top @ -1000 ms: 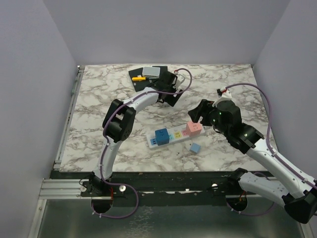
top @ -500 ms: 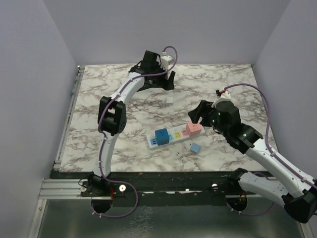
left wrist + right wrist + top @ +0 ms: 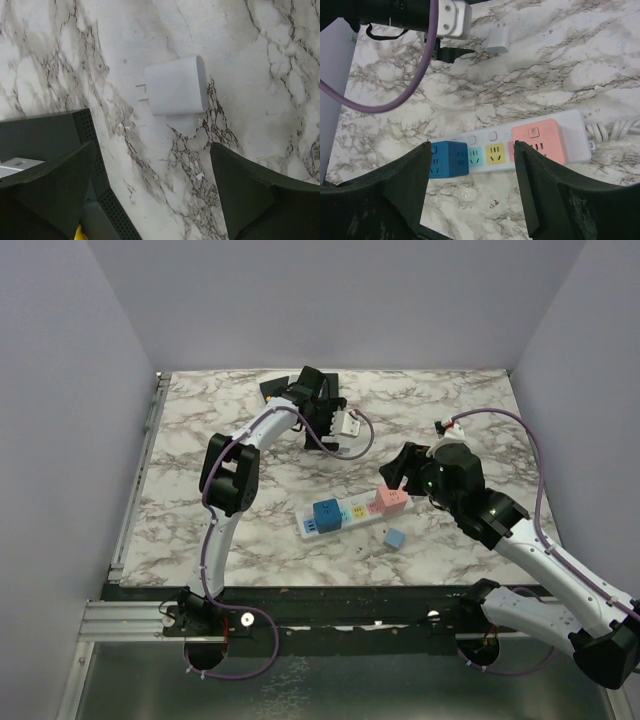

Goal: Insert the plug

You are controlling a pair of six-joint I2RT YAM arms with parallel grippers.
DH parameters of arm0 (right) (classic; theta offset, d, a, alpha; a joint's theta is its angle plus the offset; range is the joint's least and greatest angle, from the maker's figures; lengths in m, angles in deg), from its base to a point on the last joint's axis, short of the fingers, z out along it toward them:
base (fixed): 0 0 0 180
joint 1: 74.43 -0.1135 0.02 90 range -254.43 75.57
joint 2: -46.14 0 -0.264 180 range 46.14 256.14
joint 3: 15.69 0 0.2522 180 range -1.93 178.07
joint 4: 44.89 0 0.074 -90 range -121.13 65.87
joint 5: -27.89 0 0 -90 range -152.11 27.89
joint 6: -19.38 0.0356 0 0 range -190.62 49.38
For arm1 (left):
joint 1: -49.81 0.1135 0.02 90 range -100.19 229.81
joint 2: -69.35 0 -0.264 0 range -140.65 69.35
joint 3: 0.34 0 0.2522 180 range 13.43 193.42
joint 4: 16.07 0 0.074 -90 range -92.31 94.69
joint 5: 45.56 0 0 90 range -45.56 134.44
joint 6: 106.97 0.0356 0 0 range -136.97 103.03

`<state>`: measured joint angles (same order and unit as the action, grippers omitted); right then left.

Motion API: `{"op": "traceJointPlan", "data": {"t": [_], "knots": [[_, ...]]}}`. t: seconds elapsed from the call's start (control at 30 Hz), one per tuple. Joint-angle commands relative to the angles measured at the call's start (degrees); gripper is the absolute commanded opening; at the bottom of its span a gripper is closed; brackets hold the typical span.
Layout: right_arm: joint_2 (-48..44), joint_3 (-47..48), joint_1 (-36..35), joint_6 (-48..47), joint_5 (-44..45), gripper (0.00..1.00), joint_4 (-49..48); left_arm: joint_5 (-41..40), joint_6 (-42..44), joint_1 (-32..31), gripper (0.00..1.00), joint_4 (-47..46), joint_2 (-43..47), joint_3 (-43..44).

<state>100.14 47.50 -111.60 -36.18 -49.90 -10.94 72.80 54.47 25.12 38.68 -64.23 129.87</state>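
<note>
Worktop (image 3: 190,470): flat slab, white marble pattern with grey veining, glossy.

Left arm (image 3: 232,480), white shell with black joints, reaches to the far middle of the worktop. Right arm (image 3: 500,525), same build, bends in over the right half. A purple cable (image 3: 420,65) loops off the left arm's wrist.

Power strip (image 3: 350,512): long white plastic bar lying flat near centre, with a coiled white cord (image 3: 615,130) at its right end. On it sit a blue cube adapter (image 3: 449,159) at the left end and a pink block adapter (image 3: 538,141) towards the right. Teal and yellow socket faces lie between them.

Black perforated board (image 3: 95,165): matte, dotted with holes, at the far edge, left of the plug.

Plug (image 3: 175,92): white smooth charger body, a rounded rectangle with two flat metal prongs on one end. It lies flat on bare marble and nothing grips it. It sits just beyond the left gripper and well apart from the power strip.

Left gripper (image 3: 155,200): dark matte fingers spread wide, nothing between them, hanging over the worktop close to the plug.

Right gripper (image 3: 470,200): dark, scuffed fingers apart with nothing in them, hovering above the power strip.

Small grey-blue cube (image 3: 394,538): loose on the worktop just in front of the strip.
</note>
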Motion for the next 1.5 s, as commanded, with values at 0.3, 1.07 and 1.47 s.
{"op": "traceJointPlan", "data": {"t": [0.3,1.07,1.47], "knots": [[-0.28,0.02,0.2,-0.27,0.17,0.72,0.38,-4.34,26.15,-3.5,0.91,3.38,-7.91,9.28],[-2.85,-0.48,0.69,-0.55,-0.06,0.72,1.58,0.06,28.8,-8.6,0.91,20.45,-12.6,16.66],[-3.36,1.12,1.09,-1.42,-0.74,0.7,3.53,-4.2,34.95,-6.78,0.89,30.2,-16.36,20.69]]}}
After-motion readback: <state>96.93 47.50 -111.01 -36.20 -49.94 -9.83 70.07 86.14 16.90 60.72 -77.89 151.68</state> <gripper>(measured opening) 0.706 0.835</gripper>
